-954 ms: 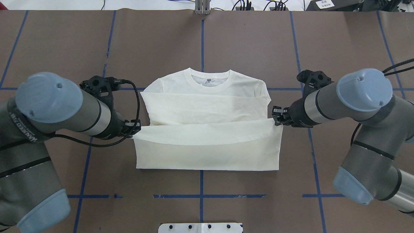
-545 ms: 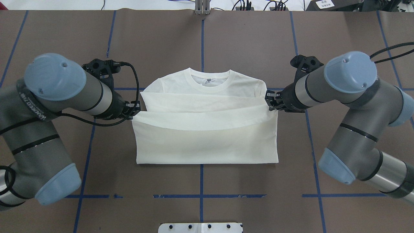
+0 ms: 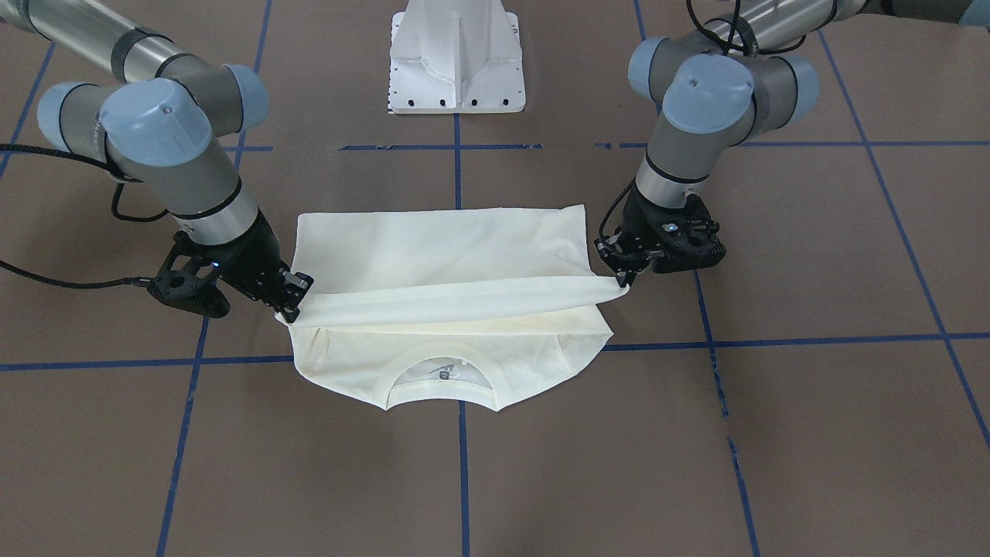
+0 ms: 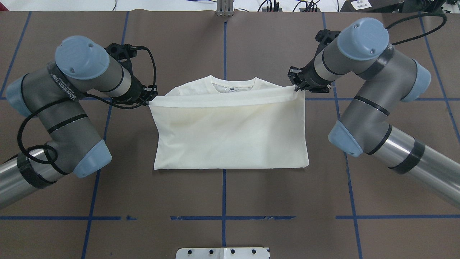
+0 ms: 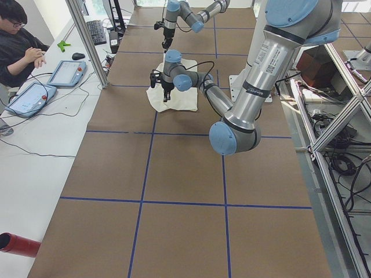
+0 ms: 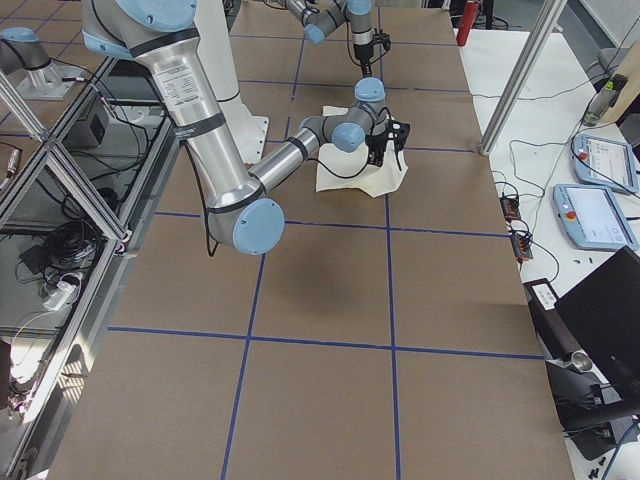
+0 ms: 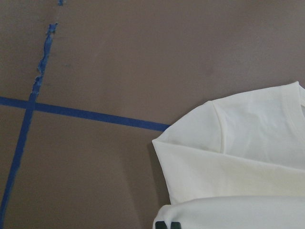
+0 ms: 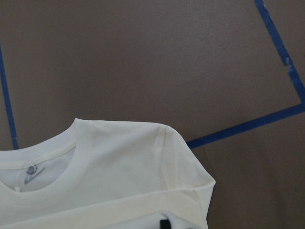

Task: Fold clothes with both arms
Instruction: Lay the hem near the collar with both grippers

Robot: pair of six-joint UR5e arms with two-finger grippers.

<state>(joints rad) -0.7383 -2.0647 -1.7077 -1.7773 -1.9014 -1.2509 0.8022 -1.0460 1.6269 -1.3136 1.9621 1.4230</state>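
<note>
Front-facing: the left gripper point(image 3: 621, 283) and right gripper point(image 3: 296, 303) are each clamped on one end of the cream shirt's point(image 3: 441, 247) lifted fold, stretched taut above the ribbed collar point(image 3: 442, 362). Overhead, the shirt lies mid-table point(image 4: 251, 201); the left arm's sticker point(image 4: 64, 88) (white lettering) is too blurred to read, like the neck label point(image 4: 230, 90)

Collar point(image 4: 233, 80) of shirt point(image 4: 230, 133) half hidden under raised hem point(image 4: 226, 96); fingertips point(image 7: 167, 225) cropped at wrist views' bottom edge.

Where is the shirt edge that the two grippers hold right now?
In the overhead view the shirt edge stretches side to side between the left gripper and the right gripper. It is lifted just short of the collar.
</note>
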